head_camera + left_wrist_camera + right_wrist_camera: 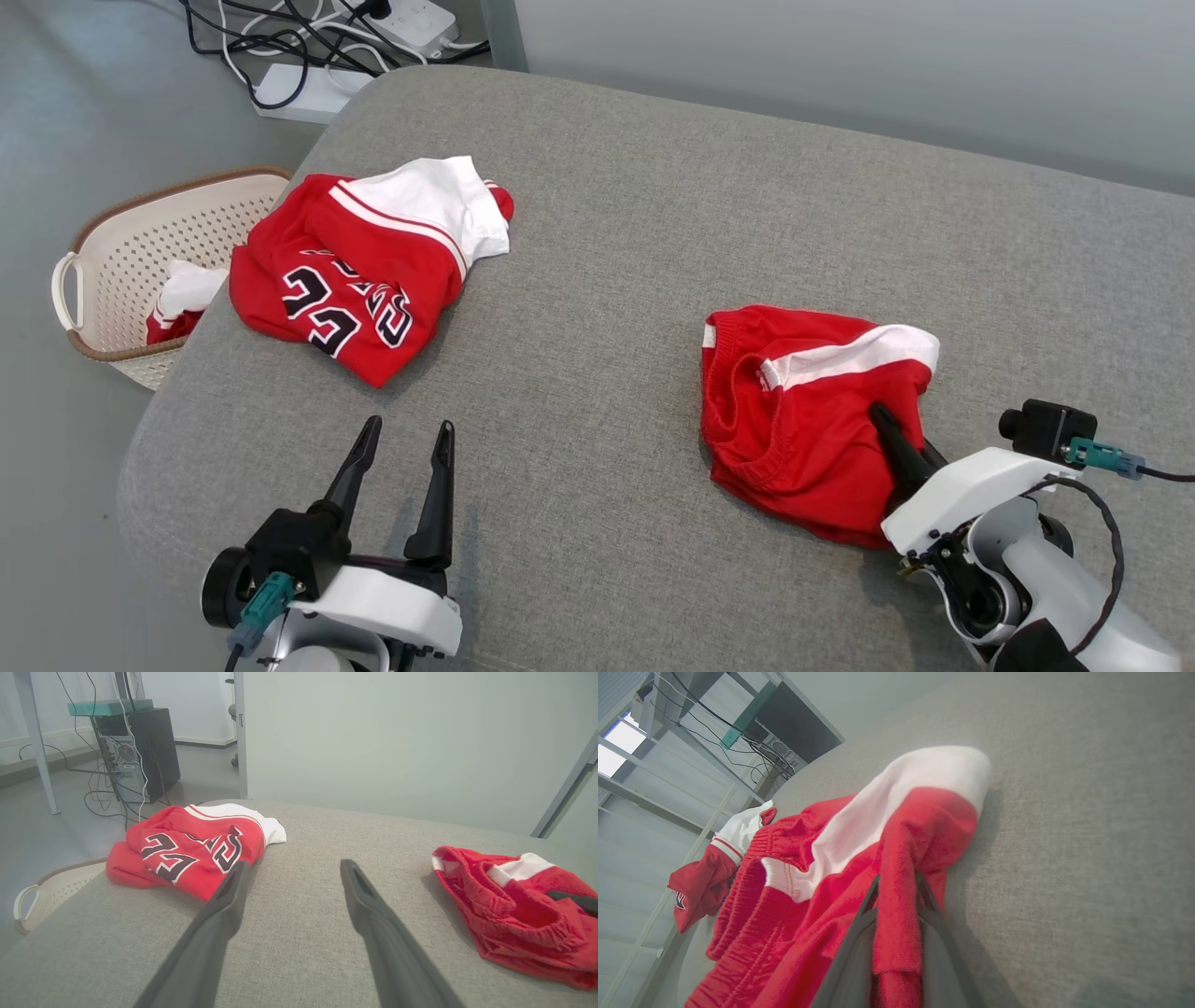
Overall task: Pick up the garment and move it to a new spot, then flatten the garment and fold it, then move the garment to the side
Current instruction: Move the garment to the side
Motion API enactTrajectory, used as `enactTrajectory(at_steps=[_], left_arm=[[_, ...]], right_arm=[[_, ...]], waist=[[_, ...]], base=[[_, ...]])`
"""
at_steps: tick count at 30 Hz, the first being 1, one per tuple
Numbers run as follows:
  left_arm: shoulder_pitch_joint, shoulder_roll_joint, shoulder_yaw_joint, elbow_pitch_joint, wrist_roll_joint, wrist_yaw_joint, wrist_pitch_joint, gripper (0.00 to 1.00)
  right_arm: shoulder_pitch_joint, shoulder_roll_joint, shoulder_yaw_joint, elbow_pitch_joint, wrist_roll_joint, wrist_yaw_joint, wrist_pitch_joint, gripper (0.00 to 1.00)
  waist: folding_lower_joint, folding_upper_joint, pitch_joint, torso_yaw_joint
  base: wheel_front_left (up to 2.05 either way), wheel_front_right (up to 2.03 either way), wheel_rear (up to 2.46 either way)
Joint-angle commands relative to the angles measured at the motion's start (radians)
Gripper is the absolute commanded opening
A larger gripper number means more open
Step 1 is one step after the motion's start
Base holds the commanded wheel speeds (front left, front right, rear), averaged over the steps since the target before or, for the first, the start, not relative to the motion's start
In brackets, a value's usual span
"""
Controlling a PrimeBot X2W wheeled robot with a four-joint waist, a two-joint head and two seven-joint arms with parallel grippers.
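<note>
The garment (803, 411) (514, 910) (859, 858) is a crumpled pair of red shorts with a white side stripe, lying on the right of the grey cushioned surface (607, 280). My right gripper (887, 425) (897, 882) rests on its near right part, shut on a raised fold of red cloth that stands between the two fingers. One of its dark fingers (574, 899) pokes into the cloth in the left wrist view. My left gripper (409, 427) (294, 863) hovers open over bare cushion at the lower left, holding nothing.
A second red garment, a jersey (355, 271) (191, 851) (705, 882) with black numbers and white trim, lies bunched at the cushion's far left. Beside that edge stands a cream perforated basket (121, 252) (46, 891) holding more cloth. Power strips and cables (308, 89) lie on the floor beyond.
</note>
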Motion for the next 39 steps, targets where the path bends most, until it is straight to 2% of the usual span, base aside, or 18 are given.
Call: enactTrajectory(at_steps=[1,6,10,11,12,22,30,34,39], left_arm=[[-0.044,0.006,0.032,-0.029,-0.001,0.007,-0.006,1.00],[-0.035,0.006,0.040,-0.026,0.007,0.002,-0.006,1.00],[-0.036,0.006,0.039,-0.025,0.015,-0.007,-0.006,1.00],[-0.038,0.006,0.036,-0.021,0.018,-0.013,-0.006,1.00],[-0.038,0.006,0.036,-0.021,0.018,-0.013,-0.006,1.00],[-0.050,0.006,0.045,0.001,0.042,-0.042,-0.006,1.00],[-0.047,0.006,0.063,-0.011,0.041,-0.040,-0.006,1.00],[-0.061,0.006,0.060,-0.033,0.057,-0.041,-0.006,1.00],[-0.090,0.006,0.055,-0.067,0.083,-0.051,-0.006,1.00]], right_arm=[[0.007,0.009,0.021,-0.008,0.012,0.005,-0.008,0.00],[0.009,-0.013,0.020,-0.014,0.024,0.005,-0.035,0.00],[0.018,-0.019,0.026,-0.019,0.025,0.005,-0.045,0.00],[0.028,-0.018,0.030,-0.019,0.028,0.005,-0.050,0.00],[0.028,-0.018,0.030,-0.019,0.028,0.005,-0.050,0.00],[0.080,-0.009,0.047,-0.037,0.051,0.005,-0.065,0.00],[0.082,-0.020,0.082,-0.042,0.046,0.005,-0.065,0.00],[0.031,-0.033,0.105,-0.032,0.030,0.005,-0.064,0.00],[-0.085,-0.084,0.099,0.027,-0.018,0.005,-0.070,0.00]], waist=[[0.0000,0.0000,-0.004,-0.003],[0.0000,0.0000,-0.029,-0.038],[0.0000,0.0000,-0.046,-0.082],[0.0000,0.0000,-0.062,-0.121],[0.0000,0.0000,-0.062,-0.121],[0.0000,0.0000,-0.107,-0.396],[0.0000,0.0000,-0.076,-0.595],[0.0000,0.0000,-0.035,-0.629],[0.0000,0.0000,0.012,-0.608]], base=[[0.00,0.00,0.00],[0.00,0.00,0.00],[0.00,0.00,0.00],[0.00,0.00,0.00],[0.00,0.00,0.00],[0.00,0.00,0.00],[0.00,0.00,0.00],[0.00,0.00,0.00],[0.00,0.00,0.00]])
